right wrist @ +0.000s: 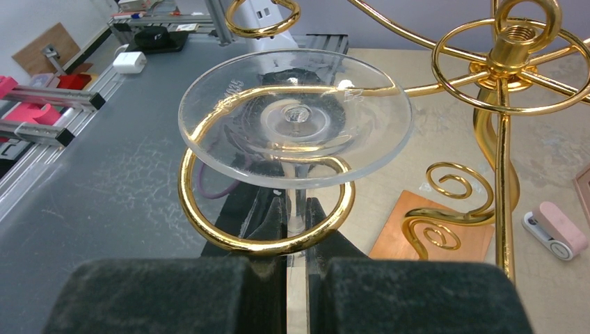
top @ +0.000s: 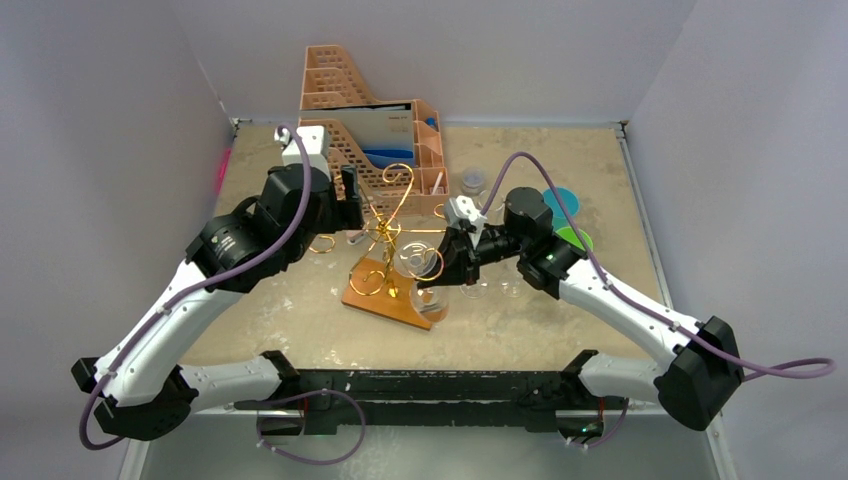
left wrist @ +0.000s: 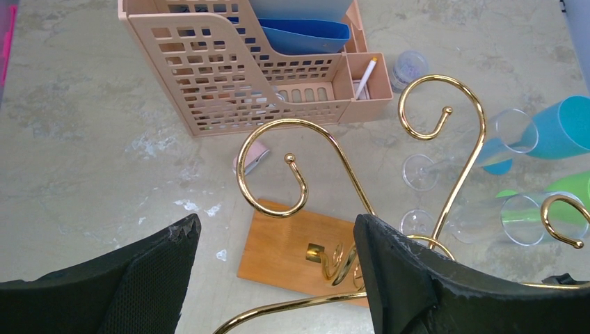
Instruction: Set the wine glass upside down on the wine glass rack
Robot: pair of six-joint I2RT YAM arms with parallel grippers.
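Note:
The wine glass rack (top: 385, 235) is gold wire with scroll arms on a brown wooden base (top: 400, 300). My right gripper (top: 447, 268) is shut on the stem of the wine glass (top: 418, 262), which is upside down. In the right wrist view the glass foot (right wrist: 296, 118) sits on top of a scroll loop (right wrist: 264, 243), the stem runs down through the loop, and my right gripper (right wrist: 298, 219) pinches it just below. My left gripper (top: 345, 208) is open and empty above the rack's left arms. In its wrist view, my left gripper (left wrist: 275, 226) straddles a scroll arm (left wrist: 327, 136) above the base (left wrist: 292, 243).
The peach perforated file organizer (top: 370, 130) stands just behind the rack. Other clear glasses (left wrist: 428, 170) lie right of the rack beside a blue cup (left wrist: 563, 125) and a green cup (left wrist: 556, 191). A small pink object (right wrist: 556, 229) lies by the base.

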